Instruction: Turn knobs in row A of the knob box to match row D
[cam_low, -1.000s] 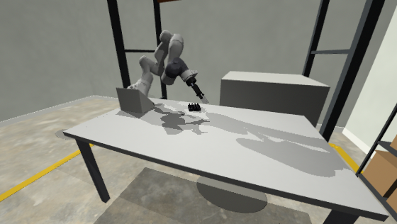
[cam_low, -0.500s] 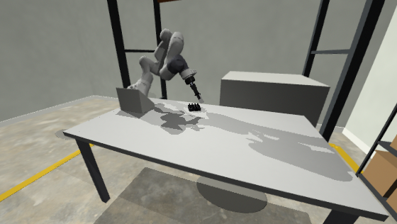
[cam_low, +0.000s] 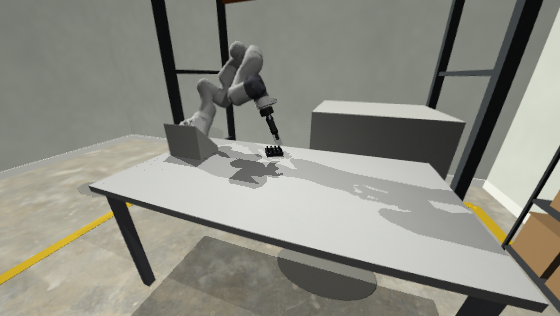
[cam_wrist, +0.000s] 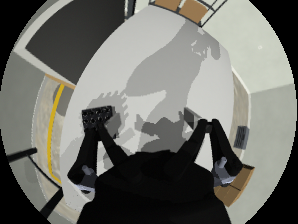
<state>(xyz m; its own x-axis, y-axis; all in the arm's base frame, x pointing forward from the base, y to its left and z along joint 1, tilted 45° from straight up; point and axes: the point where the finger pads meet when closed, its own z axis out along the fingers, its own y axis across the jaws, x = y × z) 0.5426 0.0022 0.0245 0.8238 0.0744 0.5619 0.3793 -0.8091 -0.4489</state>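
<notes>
The knob box (cam_low: 275, 153) is a small black block with several knobs, standing on the far part of the white table. It is too small here to read any knob's line. My gripper (cam_low: 275, 135) hangs above it and nearer the outside camera, pointing down, open and empty. In the wrist view the knob box (cam_wrist: 97, 115) lies on the table by my left finger, and my gripper (cam_wrist: 152, 116) stands wide open with nothing between the fingers.
A grey wedge-shaped block (cam_low: 187, 141) stands on the table left of the knob box. A large grey box (cam_low: 385, 132) stands behind the table. Black rack posts rise at the back and right, with cardboard boxes (cam_low: 537, 240) on a shelf at right.
</notes>
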